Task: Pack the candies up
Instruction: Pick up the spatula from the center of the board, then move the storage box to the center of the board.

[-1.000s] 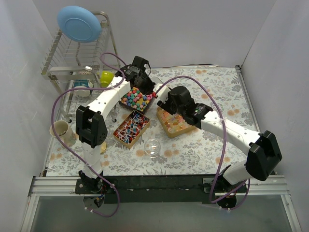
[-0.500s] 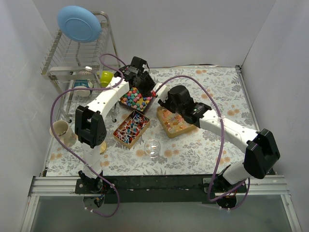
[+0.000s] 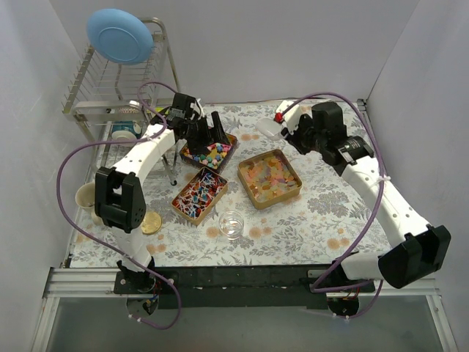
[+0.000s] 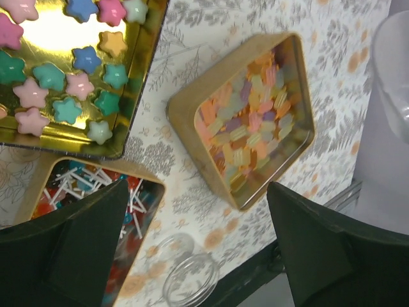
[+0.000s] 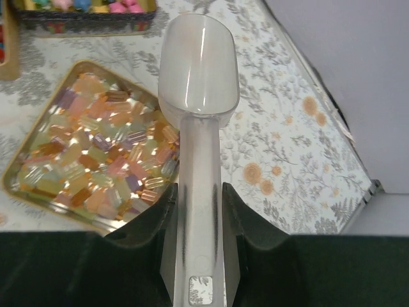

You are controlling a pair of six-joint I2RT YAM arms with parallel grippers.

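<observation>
The candies lie in three open tins: star-shaped multicoloured ones (image 3: pixel 210 152) (image 4: pixel 61 77), stick-wrapped red, blue and white ones (image 3: pixel 199 192) (image 4: pixel 77 192), and translucent pastel gummies (image 3: pixel 270 177) (image 4: pixel 252 121) (image 5: pixel 89 147). My left gripper (image 3: pixel 207 132) (image 4: pixel 201 249) hangs open above the star tin with nothing between its fingers. My right gripper (image 3: pixel 291 126) (image 5: pixel 199 192) is shut on the handle of a white plastic scoop (image 3: pixel 268 130) (image 5: pixel 198 70), held in the air behind the gummy tin. The scoop's bowl looks empty.
A small clear glass jar (image 3: pixel 231 224) (image 4: pixel 188 281) stands near the front, with a round gold lid (image 3: pixel 150 224) to its left. A wire dish rack (image 3: pixel 121 88) with a blue plate (image 3: pixel 119 35), a green cup (image 3: pixel 162 117) and a mug (image 3: pixel 92 196) line the left side.
My left gripper has opened wide and shifted slightly left over the star tin. My right arm has lifted the scoop away from the gummy tin toward the back right.
</observation>
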